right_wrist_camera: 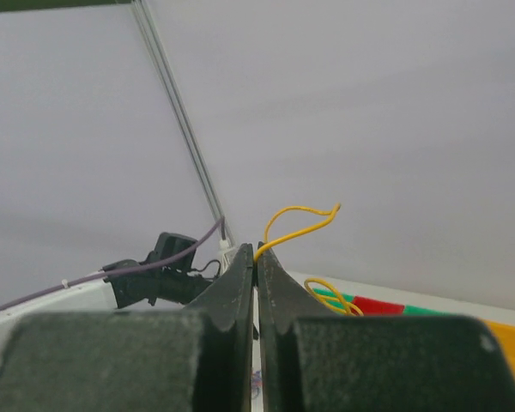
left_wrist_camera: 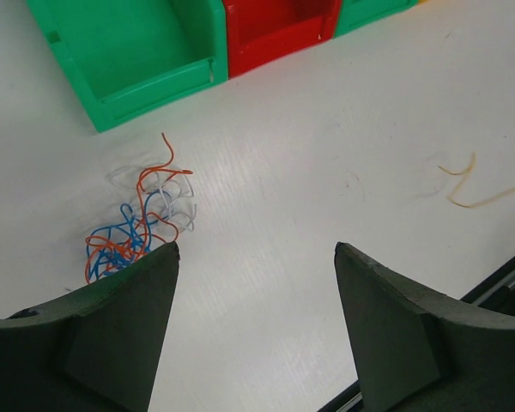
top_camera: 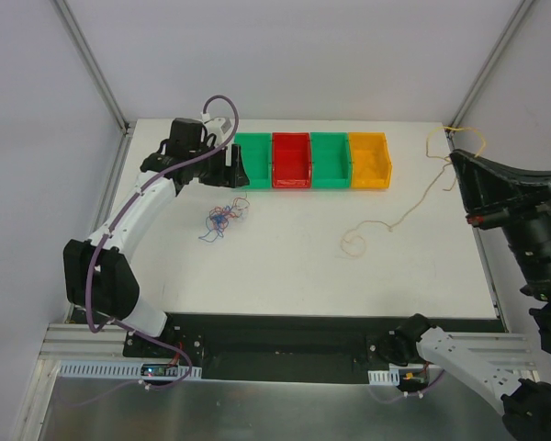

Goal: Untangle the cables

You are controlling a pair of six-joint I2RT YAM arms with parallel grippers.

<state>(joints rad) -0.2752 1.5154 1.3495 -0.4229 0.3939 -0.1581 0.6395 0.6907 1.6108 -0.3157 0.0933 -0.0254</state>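
Note:
A small tangle of orange, blue and white cables point(top_camera: 222, 220) lies on the white table point(top_camera: 303, 276) in front of the bins. In the left wrist view the tangle point(left_wrist_camera: 137, 227) sits just beyond the left fingertip point(left_wrist_camera: 167, 257). My left gripper point(left_wrist_camera: 256, 249) hovers above the table near the left green bin, open, with nothing between its fingers. My right gripper point(right_wrist_camera: 257, 251) is raised at the table's right edge and shut on a thin yellow cable point(right_wrist_camera: 300, 225). That yellow cable point(top_camera: 413, 209) trails down from the gripper point(top_camera: 455, 156) and ends in a curl mid-table.
A row of bins stands at the back: green point(top_camera: 253, 161), red point(top_camera: 291, 159), green point(top_camera: 330, 159) and yellow point(top_camera: 368, 161). White walls with metal posts enclose the table. A black strip runs along the near edge.

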